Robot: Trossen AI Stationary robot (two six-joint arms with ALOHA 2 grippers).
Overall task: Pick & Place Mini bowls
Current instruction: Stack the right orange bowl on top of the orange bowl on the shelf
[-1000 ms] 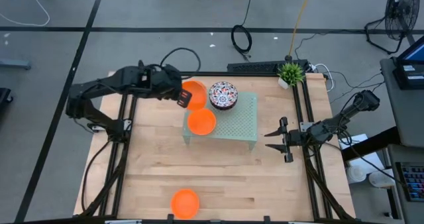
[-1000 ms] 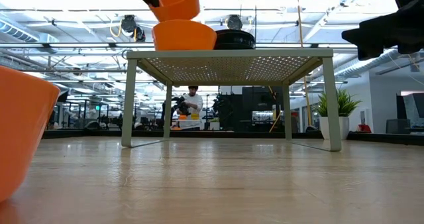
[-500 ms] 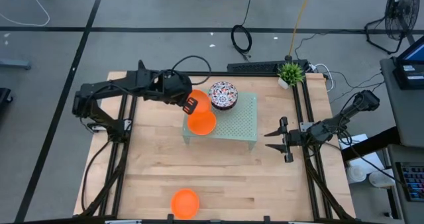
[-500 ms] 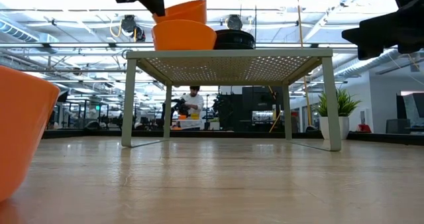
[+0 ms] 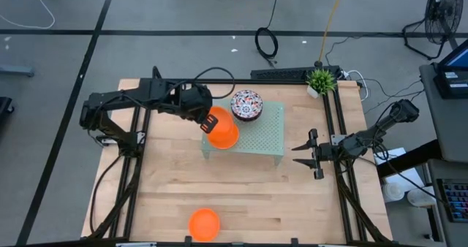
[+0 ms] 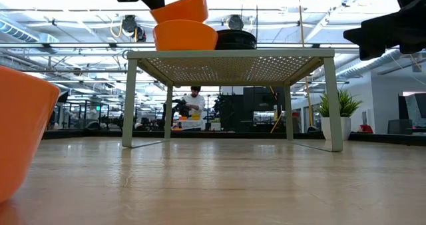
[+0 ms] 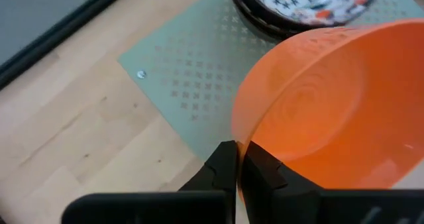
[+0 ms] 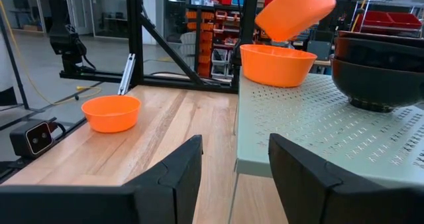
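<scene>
My left gripper is shut on a plain orange mini bowl and holds it right above a second orange bowl. That second bowl stands on the near left part of the pale green perforated rack. A stack of floral bowls stands on the rack's far part. A third orange bowl sits on the table by the near edge. My right gripper is open and empty, to the right of the rack, and its wrist view looks across the rack. My left gripper pinches the held bowl's rim, with one finger outside the wall and the other inside. The fingers come from the table's left, slanting down. The bowl is lifted clear and tilted, with its mouth up, over the other orange bowl.
A small potted plant stands at the table's far right corner. Bare wood lies between the rack and the near edge. In the low view a person shows far behind the table.
My left gripper has carried the orange bowl from over the rack's far left corner toward the near edge and a little to the right. The bowl is now over the other orange bowl and is still clear of the rack and tilted.
</scene>
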